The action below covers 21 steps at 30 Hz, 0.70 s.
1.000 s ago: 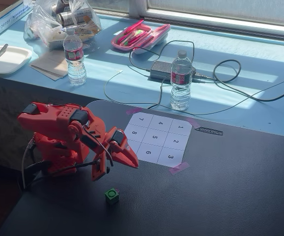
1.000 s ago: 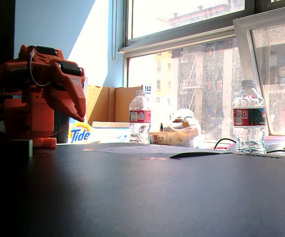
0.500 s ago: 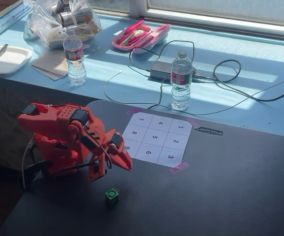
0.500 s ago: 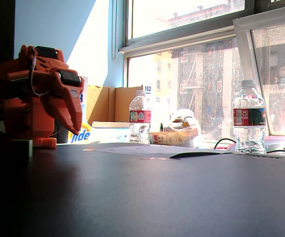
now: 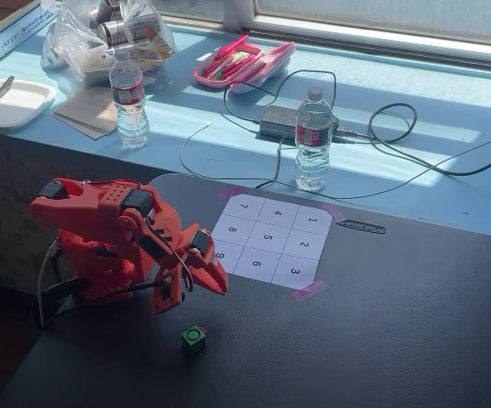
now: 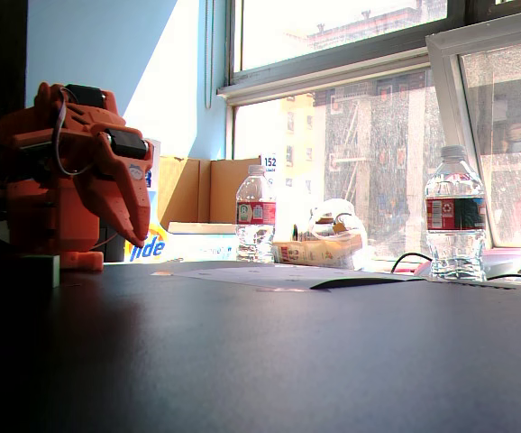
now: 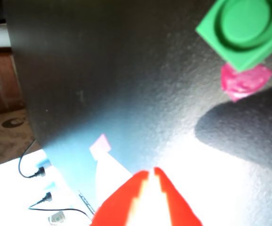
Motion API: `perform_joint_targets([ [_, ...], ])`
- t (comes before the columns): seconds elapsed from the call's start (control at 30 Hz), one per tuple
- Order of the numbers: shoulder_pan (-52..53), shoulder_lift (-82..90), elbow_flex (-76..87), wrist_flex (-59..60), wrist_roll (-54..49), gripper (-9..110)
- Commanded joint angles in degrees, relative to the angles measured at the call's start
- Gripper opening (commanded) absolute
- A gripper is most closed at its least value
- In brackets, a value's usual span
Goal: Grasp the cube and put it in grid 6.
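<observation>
The cube (image 5: 194, 338) is small and bright green with a round ring on top. It sits on the dark table, near the front, with a scrap of pink tape (image 7: 244, 81) beside it. In the wrist view the cube (image 7: 242, 27) fills the top right corner. My red gripper (image 5: 221, 286) hangs shut and empty above the table, behind the cube and a little to its right, not touching it. Its fingertips meet at the bottom of the wrist view (image 7: 150, 171). Grid 6 (image 5: 256, 264) is a white cell on the paper sheet, just right of the gripper. The low fixed view shows the gripper (image 6: 140, 240) pointing down; the cube is hidden there.
The sheet (image 5: 307, 220) is taped down at its corners. Behind the table, a blue sill holds one water bottle (image 5: 313, 140), another bottle (image 5: 129, 99), a power brick with cables (image 5: 279, 122), a pink case (image 5: 244, 63) and a white tray (image 5: 12, 103).
Over the last second the gripper drew back slightly to the left and dipped lower. Between half a second ago and now nothing visibly moved. The cube stayed put.
</observation>
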Motion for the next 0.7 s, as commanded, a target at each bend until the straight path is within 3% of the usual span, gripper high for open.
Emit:
perform_joint_targets([
  [0.0,-0.1,0.2,3.3,0.2,-0.2,0],
  [0.67,7.1,-0.4,-0.6,3.2,4.4,0],
])
